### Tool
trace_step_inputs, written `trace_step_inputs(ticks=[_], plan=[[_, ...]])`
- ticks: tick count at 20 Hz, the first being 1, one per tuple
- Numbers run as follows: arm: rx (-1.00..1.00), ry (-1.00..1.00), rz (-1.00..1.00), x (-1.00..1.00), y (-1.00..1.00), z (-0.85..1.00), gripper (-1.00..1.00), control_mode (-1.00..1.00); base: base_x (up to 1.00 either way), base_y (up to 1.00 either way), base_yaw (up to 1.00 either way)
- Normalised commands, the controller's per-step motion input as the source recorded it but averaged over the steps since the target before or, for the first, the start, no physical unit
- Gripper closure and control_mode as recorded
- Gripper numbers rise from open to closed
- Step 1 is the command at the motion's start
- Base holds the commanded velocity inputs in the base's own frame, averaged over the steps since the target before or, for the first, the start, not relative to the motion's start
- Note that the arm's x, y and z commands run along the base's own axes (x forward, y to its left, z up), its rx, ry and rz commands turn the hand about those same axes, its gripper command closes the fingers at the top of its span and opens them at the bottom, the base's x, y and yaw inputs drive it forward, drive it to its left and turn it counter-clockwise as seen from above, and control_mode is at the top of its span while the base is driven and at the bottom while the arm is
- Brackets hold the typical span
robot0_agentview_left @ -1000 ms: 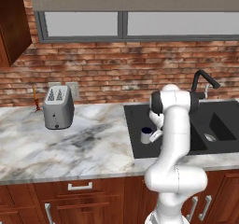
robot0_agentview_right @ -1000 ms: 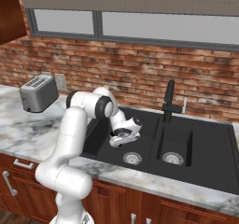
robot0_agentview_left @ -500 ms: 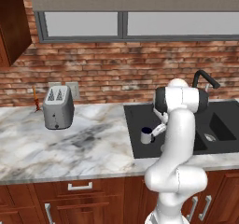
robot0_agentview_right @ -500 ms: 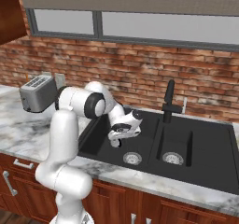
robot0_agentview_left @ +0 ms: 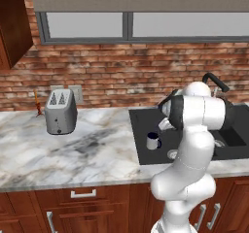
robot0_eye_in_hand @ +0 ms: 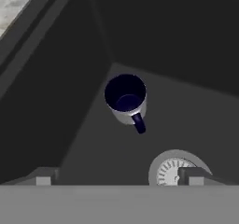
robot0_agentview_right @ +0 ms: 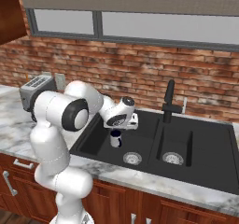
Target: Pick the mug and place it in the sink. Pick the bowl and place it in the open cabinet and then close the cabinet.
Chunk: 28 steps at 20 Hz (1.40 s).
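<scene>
counter: grey-veined white marble counter (robot0_agentview_left: 97,149) with a silver two-slot toaster (robot0_agentview_left: 60,112) on it, left of the basin and well apart from the work.
sink: matte black rectangular double-basin sink (robot0_agentview_right: 219,171) with a black faucet (robot0_agentview_right: 170,102) behind the divider and a round silver drain (robot0_eye_in_hand: 173,170) in the floor of the near basin.
mug: small white cylindrical mug with a dark inside and dark handle (robot0_eye_in_hand: 126,98) stands upright on the floor of the left basin, near that drain, with nothing touching it.
what changed: a second ago the pincer was low over the mug with narrower jaws; since then it has spread and lifted off, and the mug has stayed where it was set.
meaning for the task: by my reading the mug step is finished; the bowl and the reddish-brown wooden wall cabinet (robot0_agentview_left: 13,23) come next.
pincer: the two-finger pincer (robot0_eye_in_hand: 119,176) hangs above the mug, its small dark finger tips (robot0_eye_in_hand: 189,175) standing wide apart, about as far as they go, holding nothing and touching nothing.
</scene>
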Motion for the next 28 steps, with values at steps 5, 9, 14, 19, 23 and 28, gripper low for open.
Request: trace_step_inputs(ticks=[5, 9, 14, 19, 23, 28], plan=[[-0.15, 0.01, -0.28, -0.33, 0.00, 0.98, -1.00, -1.00, 0.00, 0.00, 0.00], [-0.15, 0.00, -0.30, -0.37, 0.00, 0.95, -1.00, -1.00, 0.00, 0.00, 0.00], [-0.07, 0.02, -0.24, -0.42, 0.00, 0.67, -1.00, -1.00, 0.00, 0.00, 0.00], [0.00, 0.00, -0.07, -0.56, 0.00, 0.47, -1.00, -1.00, 0.00, 0.00, 0.00], [0.01, -0.02, 0.00, -0.40, 0.00, 0.37, -1.00, -1.00, 0.00, 0.00, 0.00], [0.00, -0.07, 0.00, -0.29, 0.00, 0.49, -1.00, -1.00, 0.00, 0.00, 0.00]])
